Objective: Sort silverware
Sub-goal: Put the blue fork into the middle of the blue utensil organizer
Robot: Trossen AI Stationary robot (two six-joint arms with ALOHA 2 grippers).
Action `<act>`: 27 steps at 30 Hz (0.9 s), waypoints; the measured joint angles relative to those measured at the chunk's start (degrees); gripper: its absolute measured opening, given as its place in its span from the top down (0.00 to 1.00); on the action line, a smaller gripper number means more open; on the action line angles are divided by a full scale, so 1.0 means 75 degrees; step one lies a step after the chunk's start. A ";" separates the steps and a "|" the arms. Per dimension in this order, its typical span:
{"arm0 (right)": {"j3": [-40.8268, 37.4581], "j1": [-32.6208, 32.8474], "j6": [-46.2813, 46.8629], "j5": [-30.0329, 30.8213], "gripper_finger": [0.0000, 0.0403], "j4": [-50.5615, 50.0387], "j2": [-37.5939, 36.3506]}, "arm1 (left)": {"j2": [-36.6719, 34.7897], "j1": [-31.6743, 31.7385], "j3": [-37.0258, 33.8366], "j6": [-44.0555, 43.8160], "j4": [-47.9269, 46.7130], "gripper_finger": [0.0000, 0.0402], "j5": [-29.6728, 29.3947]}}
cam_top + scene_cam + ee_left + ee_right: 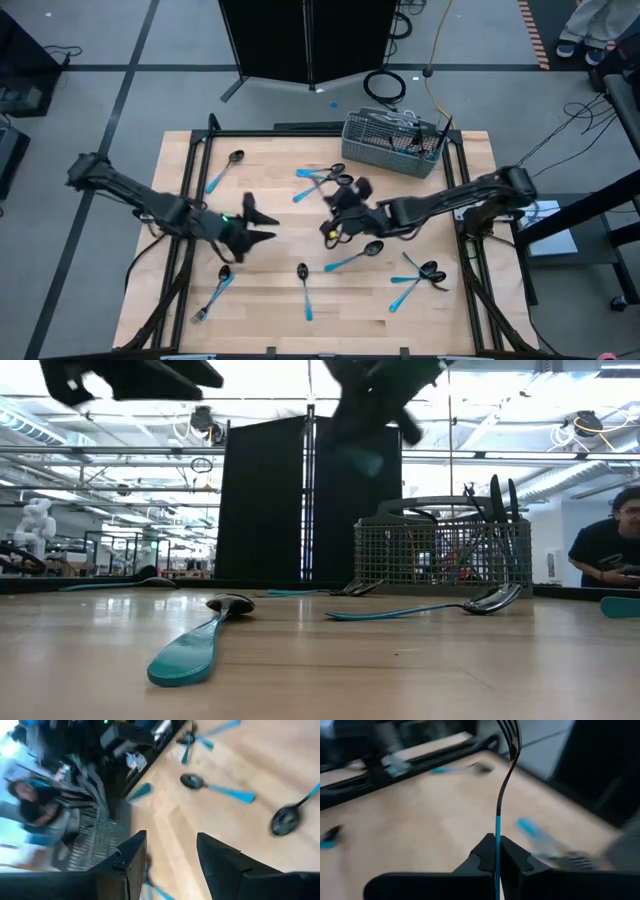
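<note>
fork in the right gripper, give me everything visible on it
The fork is slim, with dark metallic tines at its far end, a thin dark curved neck and a light-blue handle. The right gripper is shut on the handle, so the fork stands straight out from the fingers, tines away from them, above the wooden table. Nothing else touches it.

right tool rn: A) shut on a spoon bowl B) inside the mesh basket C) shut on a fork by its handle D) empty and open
C: in the right wrist view the right tool is shut on the thin blue-and-dark handle of a dark-tined fork, which sticks out beyond the fingers above the wooden table.
</note>
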 joint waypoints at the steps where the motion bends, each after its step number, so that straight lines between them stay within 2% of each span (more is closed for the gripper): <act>1: 0.0000 0.0000 -0.0146 0.0318 1.00 -0.0140 -0.0201 | -0.0349 0.0110 -0.0006 -0.0267 -0.0208 0.57 0.0259; 4: -0.0093 -0.0110 -0.0681 0.1332 1.00 -0.0412 -0.0778 | -0.1396 0.0454 -0.0401 -0.0647 -0.0148 0.57 0.1283; 8: -0.0859 -0.0724 -0.0978 0.2233 1.00 -0.0422 -0.1486 | -0.2646 0.0926 -0.1353 -0.0798 0.0861 0.57 0.2551; 11: -0.1759 -0.1342 -0.0905 0.2807 1.00 -0.0188 -0.1919 | -0.3422 0.1222 -0.2141 -0.0772 0.1938 0.57 0.2942; 15: -0.3018 -0.1983 -0.0714 0.4439 1.00 0.1052 -0.2374 | -0.4203 0.1502 -0.2988 -0.0579 0.3161 0.57 0.3178; 17: -0.3455 -0.2223 -0.1244 0.4935 1.00 0.1783 -0.2444 | -0.4428 0.1606 -0.3343 -0.0580 0.3534 0.57 0.3359; 23: -0.4047 -0.3177 -0.3019 0.4937 1.00 0.3569 -0.2139 | -0.4619 0.1848 -0.3786 -0.0412 0.4266 0.57 0.3573; 27: -0.4187 -0.3873 -0.4062 0.4289 1.00 0.5065 -0.1666 | -0.4622 0.1969 -0.3786 -0.0404 0.4300 0.57 0.3671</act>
